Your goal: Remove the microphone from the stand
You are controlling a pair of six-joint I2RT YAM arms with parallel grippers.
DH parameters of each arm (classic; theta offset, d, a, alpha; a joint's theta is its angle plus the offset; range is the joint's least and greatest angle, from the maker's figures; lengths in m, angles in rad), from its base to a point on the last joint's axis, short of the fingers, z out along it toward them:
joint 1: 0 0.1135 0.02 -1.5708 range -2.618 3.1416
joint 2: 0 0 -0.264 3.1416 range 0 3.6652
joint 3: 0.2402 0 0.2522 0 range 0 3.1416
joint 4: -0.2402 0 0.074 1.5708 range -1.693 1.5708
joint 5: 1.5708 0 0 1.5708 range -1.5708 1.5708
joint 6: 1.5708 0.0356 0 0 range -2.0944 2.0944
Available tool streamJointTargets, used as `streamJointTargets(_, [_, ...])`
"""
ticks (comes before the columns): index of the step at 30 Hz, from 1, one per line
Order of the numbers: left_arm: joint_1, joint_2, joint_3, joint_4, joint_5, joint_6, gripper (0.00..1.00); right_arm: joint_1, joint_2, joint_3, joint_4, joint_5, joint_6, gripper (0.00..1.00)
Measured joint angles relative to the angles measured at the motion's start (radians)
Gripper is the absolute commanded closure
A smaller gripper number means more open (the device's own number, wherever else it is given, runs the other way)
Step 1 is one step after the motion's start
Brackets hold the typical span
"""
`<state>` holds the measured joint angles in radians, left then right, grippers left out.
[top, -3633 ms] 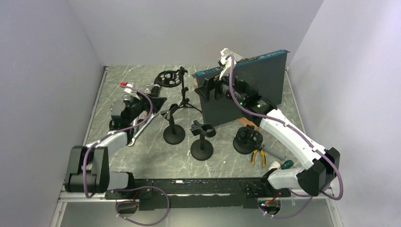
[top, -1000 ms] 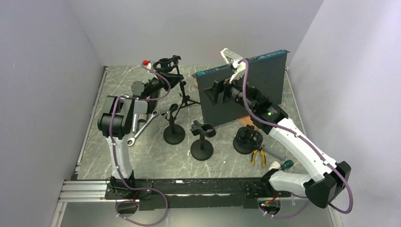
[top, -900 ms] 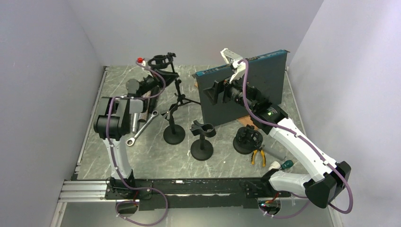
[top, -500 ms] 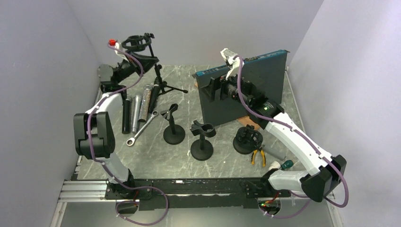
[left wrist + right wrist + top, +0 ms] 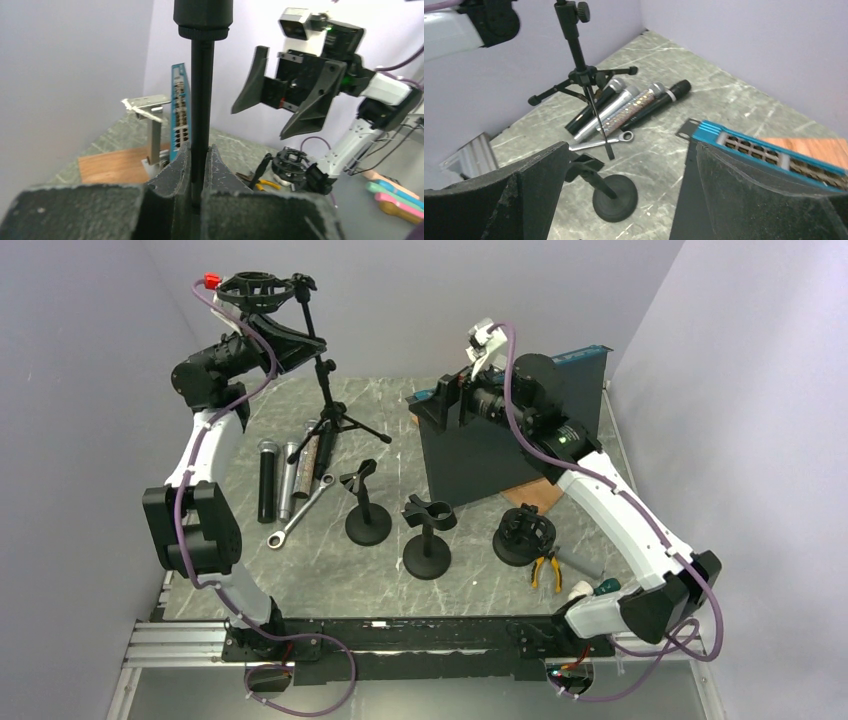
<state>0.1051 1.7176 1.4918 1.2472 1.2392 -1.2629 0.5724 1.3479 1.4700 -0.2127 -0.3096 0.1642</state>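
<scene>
A black tripod stand point(image 5: 326, 390) hangs upright in the air at the back left, a round shock mount point(image 5: 262, 285) at its top. My left gripper point(image 5: 312, 343) is raised high and shut on the stand's thin pole point(image 5: 202, 100), which runs up between the jaws. Four microphones point(image 5: 290, 472) lie side by side on the table below the tripod's legs; in the right wrist view the microphones point(image 5: 629, 107) lie beside the tripod point(image 5: 580, 70). The shock mount is empty. My right gripper point(image 5: 452, 408) hovers wide open and empty above the table, facing the stand.
A blue network switch point(image 5: 500, 445) stands on edge under the right arm, on a wooden board point(image 5: 528, 495). Two round-based clip stands point(image 5: 367, 512) point(image 5: 428, 540), a loose shock mount point(image 5: 524, 535), pliers point(image 5: 545, 568) and a wrench point(image 5: 300, 508) lie in the middle.
The left arm has moved up, lifting the tripod stand while gripping its pole. The right gripper has risen and opened a little wider.
</scene>
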Motion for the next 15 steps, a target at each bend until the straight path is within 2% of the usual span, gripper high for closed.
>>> streamJointTargets(7, [-0.058,0.021,0.069,0.211,0.012,-0.269,1.0,-0.002,0.111,0.108,0.027,-0.174,0.034,0.02])
streamJointTargets(15, [-0.208,0.022,0.134,0.233,0.06,-0.315,1.0,-0.002,0.193,0.169,0.087,-0.313,0.142,0.06])
